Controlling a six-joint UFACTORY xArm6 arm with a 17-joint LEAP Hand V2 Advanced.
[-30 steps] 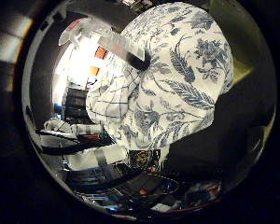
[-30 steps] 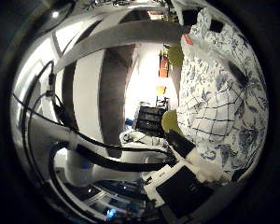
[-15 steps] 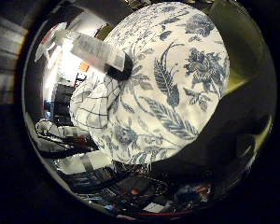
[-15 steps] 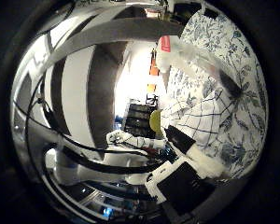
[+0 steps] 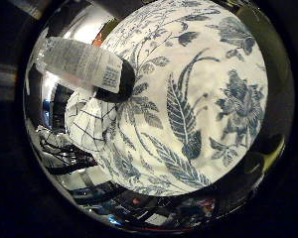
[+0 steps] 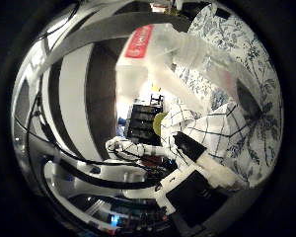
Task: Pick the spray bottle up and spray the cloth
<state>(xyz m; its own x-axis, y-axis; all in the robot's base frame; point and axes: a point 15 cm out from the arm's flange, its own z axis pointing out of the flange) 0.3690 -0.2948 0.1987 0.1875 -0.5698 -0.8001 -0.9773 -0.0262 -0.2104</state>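
A clear spray bottle (image 5: 79, 62) with a white label and a dark base stands on a white tablecloth with a blue flower print (image 5: 208, 114). Its red label (image 6: 140, 42) shows in the thumb side view. A white cloth with dark checks (image 5: 92, 126) lies crumpled on the tablecloth right beside the bottle's base. My right hand (image 6: 200, 170) shows as a white and black finger reaching in near the checked cloth, straight and holding nothing. The tablecloth fills much of the little finger side view, so the palm is close to it.
The table's edge (image 5: 139, 191) runs past the checked cloth, with room floor and dark furniture (image 6: 143, 121) beyond. A yellow-green round object (image 6: 160, 123) sits behind the checked cloth.
The whole picture has shifted: the bottle, checked cloth and tablecloth fill more of both views, so the palm has come closer to them. The bottle itself has stayed in place.
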